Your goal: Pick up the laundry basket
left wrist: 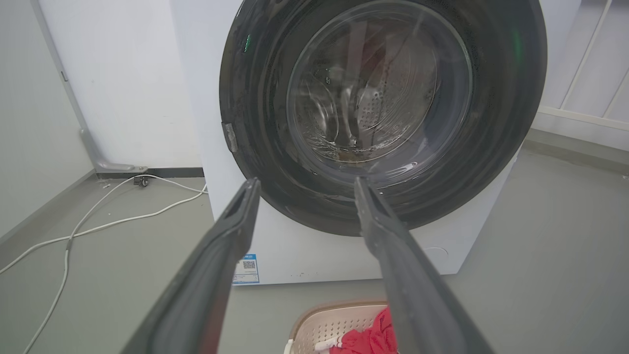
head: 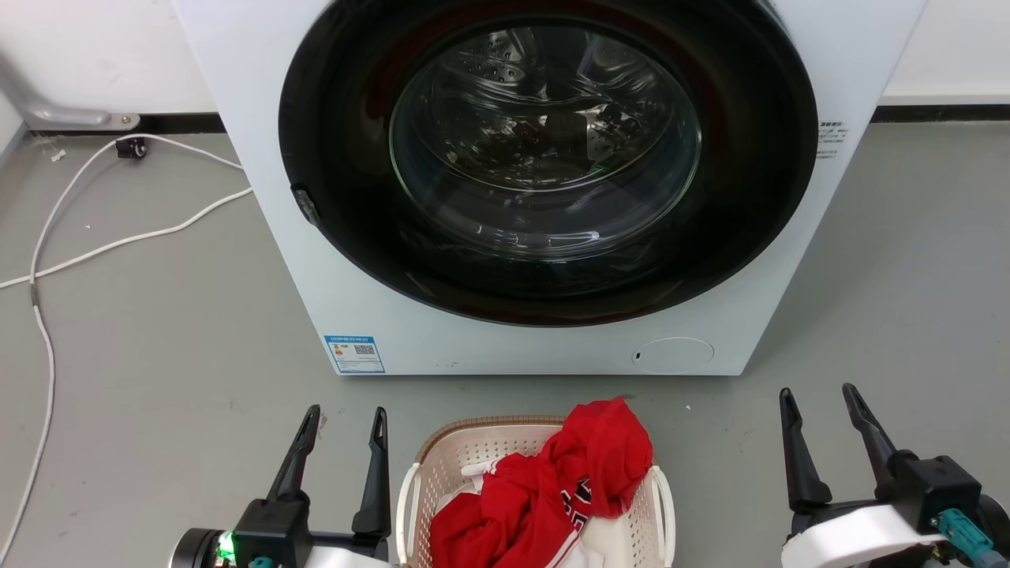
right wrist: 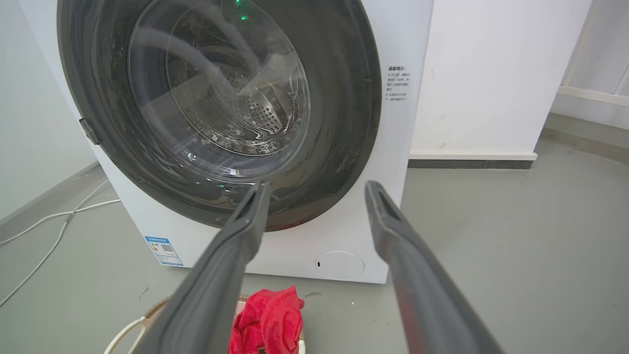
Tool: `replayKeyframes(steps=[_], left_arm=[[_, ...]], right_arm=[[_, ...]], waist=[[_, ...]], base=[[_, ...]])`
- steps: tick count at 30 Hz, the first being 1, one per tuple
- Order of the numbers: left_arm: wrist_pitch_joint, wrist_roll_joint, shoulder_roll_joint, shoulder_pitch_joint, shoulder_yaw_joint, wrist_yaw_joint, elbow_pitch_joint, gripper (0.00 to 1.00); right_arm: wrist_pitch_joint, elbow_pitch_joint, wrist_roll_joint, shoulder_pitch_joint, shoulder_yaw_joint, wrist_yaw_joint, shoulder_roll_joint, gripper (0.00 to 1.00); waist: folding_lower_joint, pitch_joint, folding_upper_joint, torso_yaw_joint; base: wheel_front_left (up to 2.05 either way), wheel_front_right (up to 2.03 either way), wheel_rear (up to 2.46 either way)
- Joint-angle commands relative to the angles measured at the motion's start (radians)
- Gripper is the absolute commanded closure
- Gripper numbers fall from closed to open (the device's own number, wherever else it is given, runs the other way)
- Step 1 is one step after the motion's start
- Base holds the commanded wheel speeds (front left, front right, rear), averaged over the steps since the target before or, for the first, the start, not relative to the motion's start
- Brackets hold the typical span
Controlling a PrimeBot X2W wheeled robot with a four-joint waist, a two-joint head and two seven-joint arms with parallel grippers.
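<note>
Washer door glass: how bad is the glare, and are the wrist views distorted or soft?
Head view: even light, mild reflections on the door glass, drum readable. Left wrist view: wide-angle bowing of the washer, left tool soft near the lens. Right wrist view: streaky reflections and green glints on the glass, right tool soft.

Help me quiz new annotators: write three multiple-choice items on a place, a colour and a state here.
1. Where is the laundry basket?
A. On the floor before the washer
B. On the washer
C. In the drum
2. What colour is the cloth on top in it?
A. Blue
B. Red
C. Green
3. How is the left end effector?
A. Shut on a handle
B. Shut on cloth
C. Open, empty
Answers: 1 A, floor shows around it; 2 B, plainly red; 3 C, fingers apart, nothing between.
</note>
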Motion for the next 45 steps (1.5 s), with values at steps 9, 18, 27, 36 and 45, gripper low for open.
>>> replayKeyframes(steps=[9, 18, 27, 36, 45], left_arm=[[-0.022, 0.105, -0.035, 0.019, 0.041, -0.053, -0.002, 0.00], [-0.021, 0.112, -0.049, 0.017, 0.062, -0.077, 0.011, 0.00], [-0.020, 0.108, -0.056, 0.016, 0.073, -0.089, 0.018, 0.00], [-0.020, 0.109, -0.058, -0.017, 0.102, -0.070, 0.077, 0.00], [-0.020, 0.106, -0.044, -0.191, 0.151, -0.102, 0.208, 0.00]], right_arm=[[-0.021, 0.002, -0.065, -0.009, 0.009, 0.000, -0.003, 0.00], [-0.020, 0.001, -0.061, -0.012, 0.006, 0.000, -0.003, 0.00], [-0.020, 0.002, -0.058, -0.014, 0.005, 0.000, -0.003, 0.00], [-0.020, 0.075, -0.096, -0.059, 0.007, 0.000, -0.003, 0.00], [0.056, 0.240, -0.037, -0.243, 0.031, 0.000, -0.003, 0.00]], waist=[[0.0000, 0.008, 0.0000, -0.002], [0.0000, 0.008, 0.0000, 0.000], [0.0000, 0.012, 0.0000, 0.001], [0.0000, 0.084, 0.0000, -0.012], [0.0000, 0.318, 0.0000, -0.029]], base=[[0.00, 0.00, 0.00], [0.00, 0.00, 0.00], [0.00, 0.00, 0.00], [0.00, 0.00, 0.00], [0.00, 0.00, 0.00]])
